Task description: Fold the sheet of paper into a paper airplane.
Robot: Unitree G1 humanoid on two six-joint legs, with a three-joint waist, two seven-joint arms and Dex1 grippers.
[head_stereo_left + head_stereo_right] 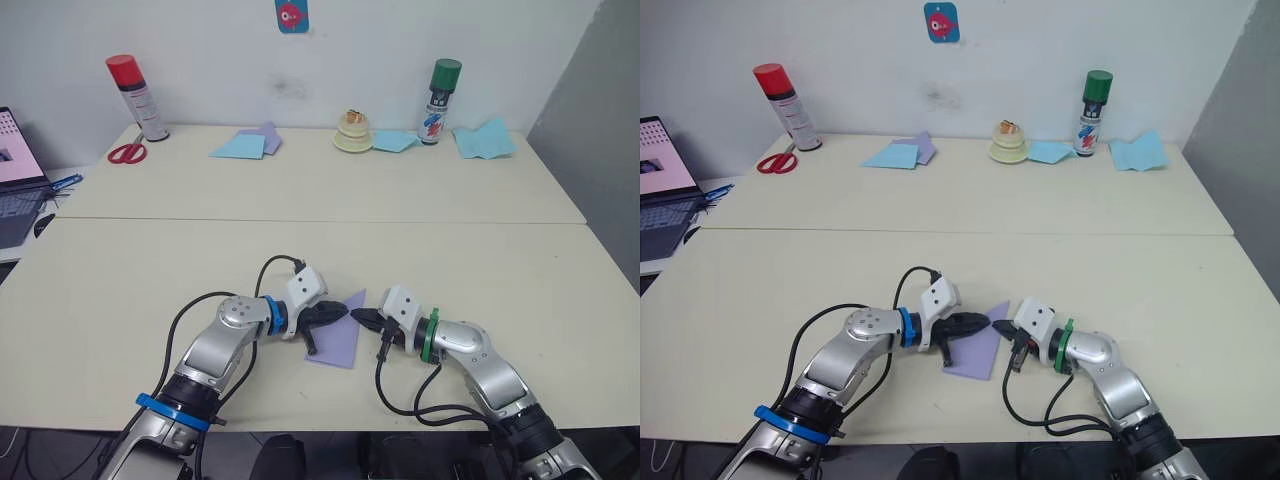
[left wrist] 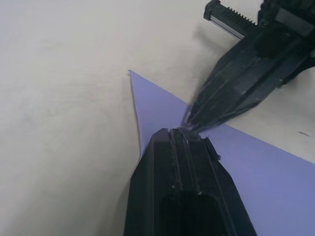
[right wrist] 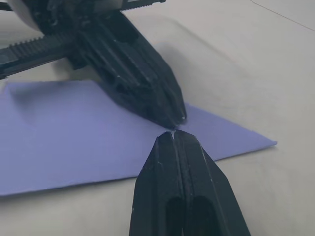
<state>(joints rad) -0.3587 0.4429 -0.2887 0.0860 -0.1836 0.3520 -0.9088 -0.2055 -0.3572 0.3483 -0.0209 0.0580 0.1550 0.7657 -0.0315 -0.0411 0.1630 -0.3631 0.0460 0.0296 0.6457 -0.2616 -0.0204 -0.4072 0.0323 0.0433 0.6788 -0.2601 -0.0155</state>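
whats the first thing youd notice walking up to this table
The two black grippers meeting tip to tip at the near edge of the table: the left gripper and right gripper, both shut, press down on a folded lavender sheet of paper lying flat between them. Next, the far edge by the wall: a red-capped spray can with red scissors on the left, a green-capped can on the right.

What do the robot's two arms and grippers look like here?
Both arms are silver-grey metal with white wrist housings and looping black cables. The left arm carries blue rings at wrist and forearm; the right arm has a green wrist ring. The left gripper and right gripper have slim black tapered fingers.
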